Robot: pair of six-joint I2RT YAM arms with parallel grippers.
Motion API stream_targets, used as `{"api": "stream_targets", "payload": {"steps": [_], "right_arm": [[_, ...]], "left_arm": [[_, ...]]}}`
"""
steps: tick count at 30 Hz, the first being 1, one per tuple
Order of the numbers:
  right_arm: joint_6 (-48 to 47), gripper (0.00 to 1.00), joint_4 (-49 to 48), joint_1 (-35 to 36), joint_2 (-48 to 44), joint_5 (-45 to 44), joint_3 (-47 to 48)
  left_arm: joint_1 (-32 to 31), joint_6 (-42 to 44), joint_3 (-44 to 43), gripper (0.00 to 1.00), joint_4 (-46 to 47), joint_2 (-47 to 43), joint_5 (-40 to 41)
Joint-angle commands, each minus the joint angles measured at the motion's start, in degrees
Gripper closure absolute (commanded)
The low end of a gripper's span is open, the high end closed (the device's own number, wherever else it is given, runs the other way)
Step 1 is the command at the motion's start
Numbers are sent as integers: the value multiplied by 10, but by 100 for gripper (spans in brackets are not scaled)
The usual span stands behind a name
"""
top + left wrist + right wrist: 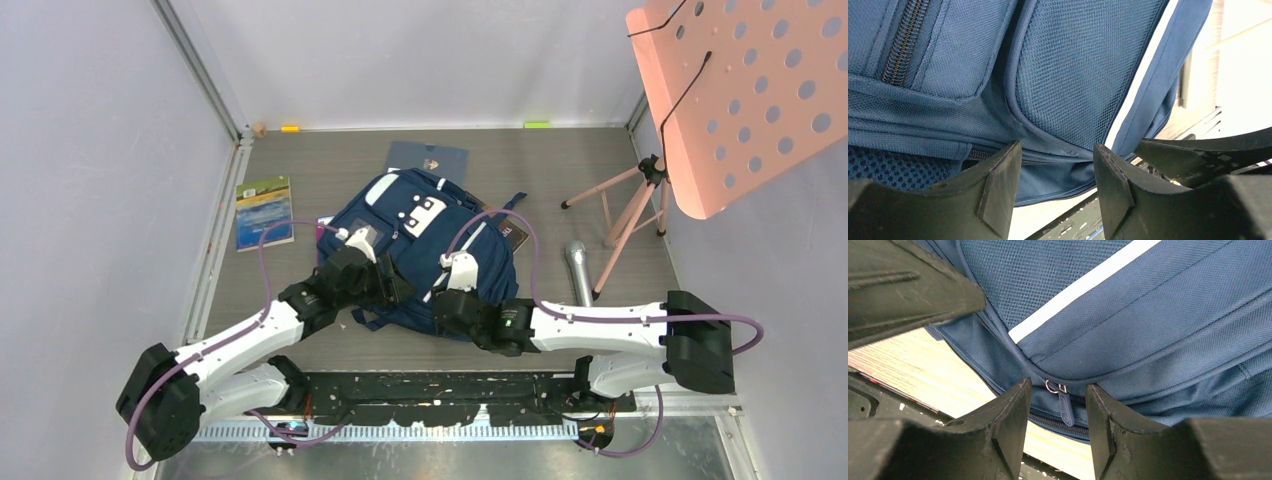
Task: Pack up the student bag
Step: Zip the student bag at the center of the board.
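Navy student bag (420, 240) is laid flat on the worktop (330, 160), directly ahead of both tools, its long axis running away from them toward the far wall and leaning slightly to one side. Its near end is met by the two tools from either flank. The left tool (1058, 150) is held spread, with the bag's mesh-faced lower edge seen just beyond and between its fingertips; nothing is pinched there. The right tool (1058, 387) is likewise held spread, and a small zipper pull (1065, 407) hangs just ahead of the gap between its fingers (1013, 410), apart from both pads. The zip track is seen running crosswise to the right tool, along the bag's near seam, and appears closed at this point. From this it is judged that the opening of the main compartment is the step in hand, and that the right arm is the nearer one to the pull, while the left tool is placed to steady the fabric. A short advance and a closing of the right tool onto the pull would be called for; the pull is small and could be missed.
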State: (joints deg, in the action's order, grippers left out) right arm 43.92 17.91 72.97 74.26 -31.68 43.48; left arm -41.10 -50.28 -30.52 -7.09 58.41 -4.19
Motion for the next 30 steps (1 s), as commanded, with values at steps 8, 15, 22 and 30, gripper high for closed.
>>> {"api": "stream_targets", "payload": {"steps": [8, 15, 22, 30], "right_arm": [[7, 59, -47, 2, 7, -33, -4], [16, 68, -56, 2, 24, -44, -11], [18, 78, -56, 1, 37, -46, -10], [8, 100, -28, 2, 6, -83, -14]], "left_arm": [[4, -11, 9, 54, 61, 18, -1], [4, -11, 10, 54, 68, 30, 7], [4, -5, 11, 72, 68, 28, 28], [9, 12, 11, 100, 50, 27, 63]]}}
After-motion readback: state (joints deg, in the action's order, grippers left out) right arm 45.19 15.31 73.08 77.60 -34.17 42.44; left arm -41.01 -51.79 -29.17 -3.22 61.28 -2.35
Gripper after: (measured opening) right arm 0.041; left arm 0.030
